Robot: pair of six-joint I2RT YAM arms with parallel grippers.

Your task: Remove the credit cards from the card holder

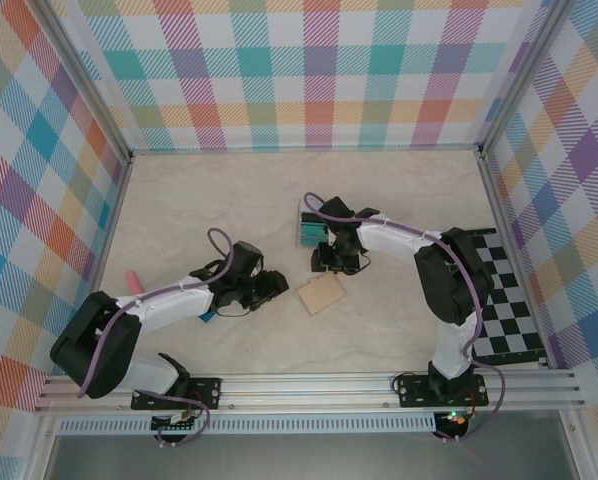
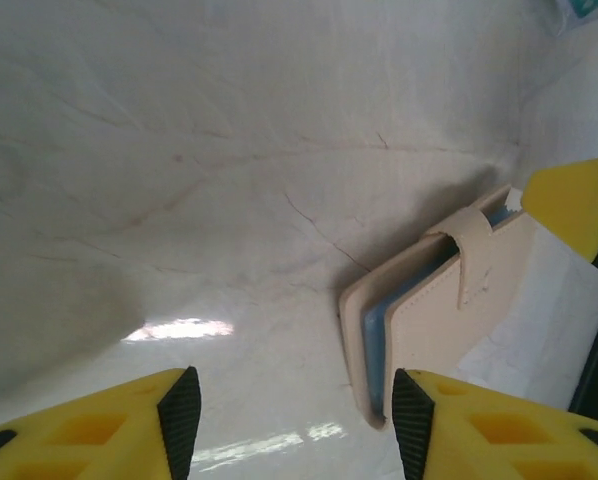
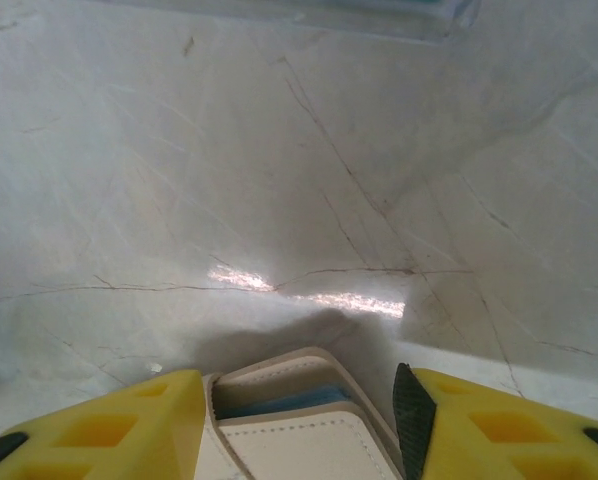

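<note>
left gripper (image 2: 294, 410) stood spread and empty, the card holder (image 2: 439, 320) just beside one finger; right gripper (image 3: 301, 400) straddled the card holder, clamping state indeterminate; a clear box with teal contents lay beyond

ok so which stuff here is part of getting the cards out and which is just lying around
For the job:
card holder
cards inside it

Lying about:
clear box with teal contents
blue block
pink thing
checkered mat
</note>
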